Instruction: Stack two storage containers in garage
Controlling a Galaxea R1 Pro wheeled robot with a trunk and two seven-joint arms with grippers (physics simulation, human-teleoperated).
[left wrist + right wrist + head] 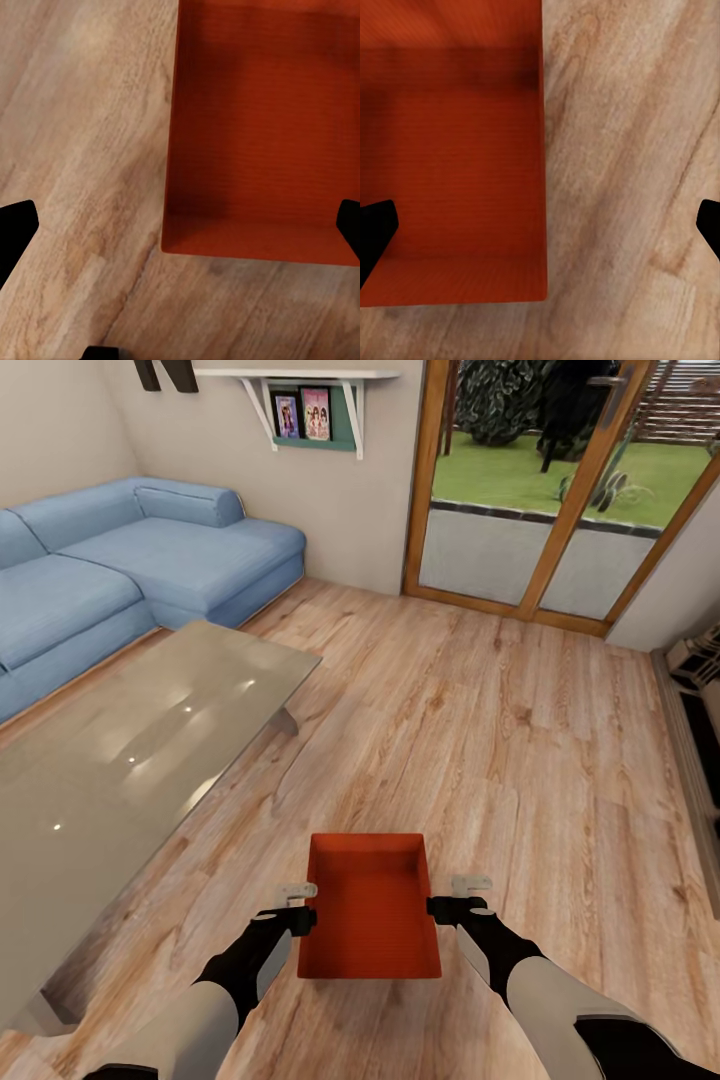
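Observation:
One orange-red storage container [370,905] sits low over the light wood-plank floor [500,740] of the living room, open side up and empty. My left gripper [300,905] is at its left wall and my right gripper [462,896] at its right wall. In the left wrist view the left gripper [180,229] is open, its dark fingertips [15,232] spread wide astride the container's [262,135] wall. The right gripper [540,225] is open likewise, one finger over the container's [450,150] inside and one over the planks. I cannot tell whether the container is lifted.
A long glass-topped coffee table [130,760] stands close on the left, with a blue corner sofa [150,560] behind it. Wood-framed glass doors [540,490] are ahead on the right, a wall shelf [310,410] beside them. Dark furniture [700,710] lines the right edge.

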